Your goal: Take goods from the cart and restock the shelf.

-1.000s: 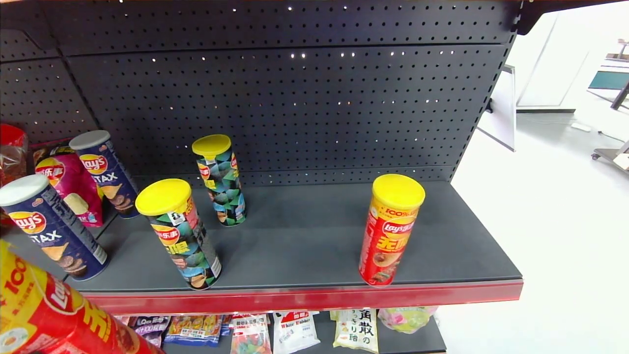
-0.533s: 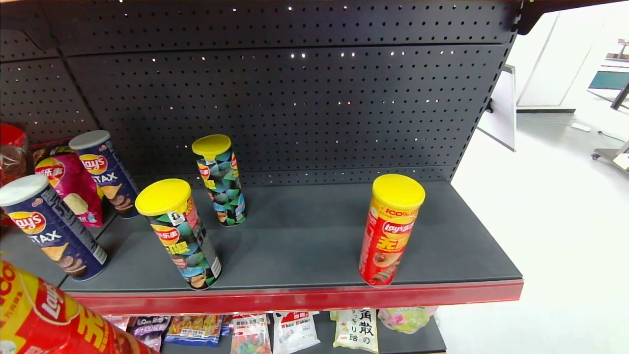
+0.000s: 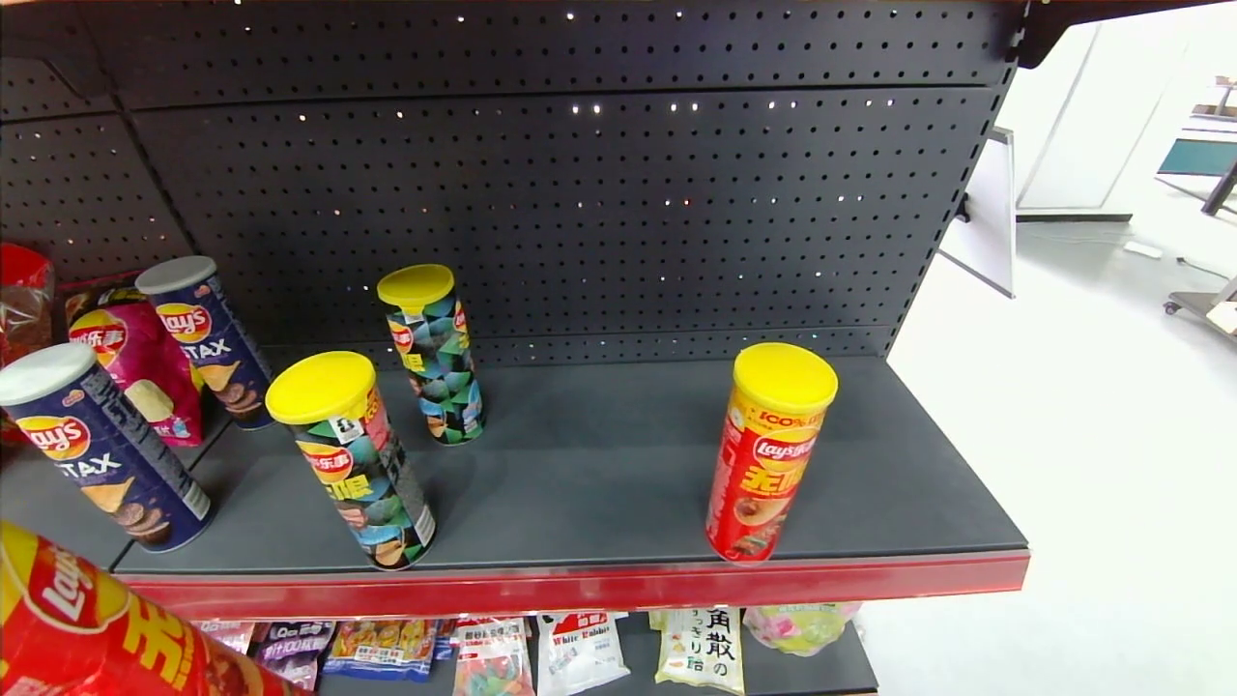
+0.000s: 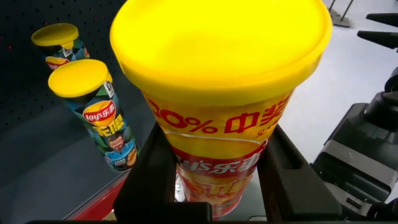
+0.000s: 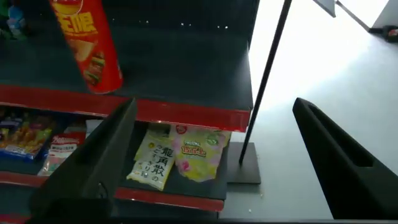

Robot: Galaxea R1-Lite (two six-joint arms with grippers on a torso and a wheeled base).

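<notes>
My left gripper (image 4: 217, 183) is shut on a red can with a yellow lid (image 4: 221, 93), one black finger (image 4: 152, 180) on each side of its body. The same held can (image 3: 77, 638) lies tilted at the lower left of the head view, below and in front of the dark shelf board (image 3: 599, 454). A matching red can (image 3: 768, 449) stands upright near the shelf's front right; the right wrist view shows that red can (image 5: 87, 43) too. My right gripper (image 5: 217, 155) is open and holds nothing, out in front of the shelf's red front edge (image 5: 180, 112).
Two yellow-lidded patterned cans (image 3: 353, 459) (image 3: 433, 353) stand left of middle. Two blue cans (image 3: 101, 449) (image 3: 208, 338) and a pink bag (image 3: 140, 367) are at the far left. Bare board lies between the patterned cans and the red can. Snack bags (image 3: 580, 648) fill the lower shelf.
The held red can has sunk lower and leftward at the corner of the head view. Everything on the shelf stays put.
</notes>
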